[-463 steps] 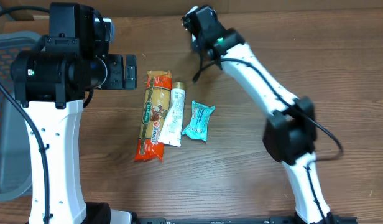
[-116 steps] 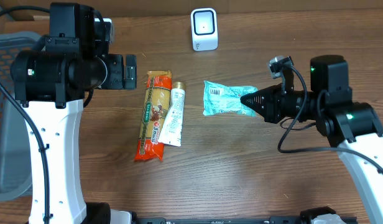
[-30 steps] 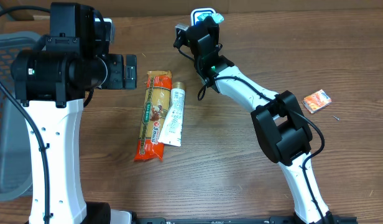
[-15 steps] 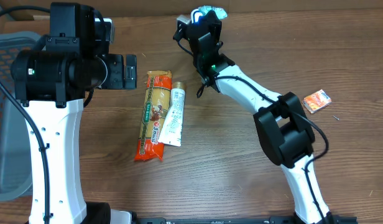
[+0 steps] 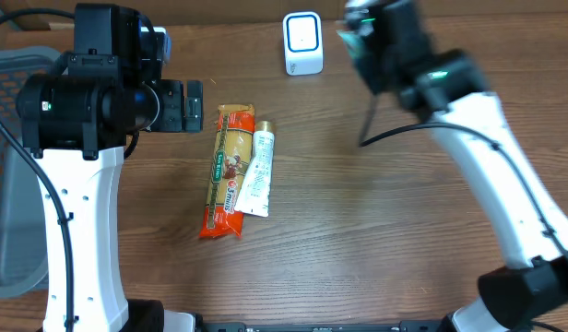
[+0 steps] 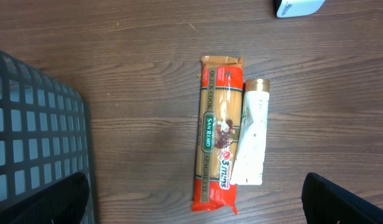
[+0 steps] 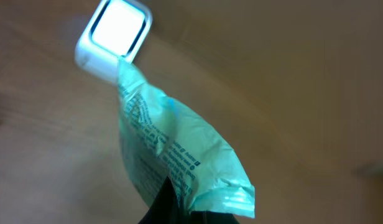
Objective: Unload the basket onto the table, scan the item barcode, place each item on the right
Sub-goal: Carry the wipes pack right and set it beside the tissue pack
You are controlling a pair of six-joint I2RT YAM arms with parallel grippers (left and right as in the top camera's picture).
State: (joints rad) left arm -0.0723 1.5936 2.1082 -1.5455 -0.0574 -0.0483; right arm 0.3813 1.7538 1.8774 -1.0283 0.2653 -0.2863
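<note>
My right pincer is clenched on the lower end of the teal packet, and in the right wrist view the packet rises up and away from the dark fingertips, crumpled, with fine print showing on the side facing me. Its upper corner overlaps the white scanner in that view, though the picture is blurred and I cannot tell whether the two touch. From overhead, the right arm reaches across the far side of the table, with its wrist just to the right of the scanner; the packet itself is mostly hidden under the arm there. My left pincer hangs released, jaws spread wide, and holds nothing. Beneath it the orange pasta pack lies flat on the wood with the white tube resting against its right edge, and the dark mesh basket sits off to the left.
</note>
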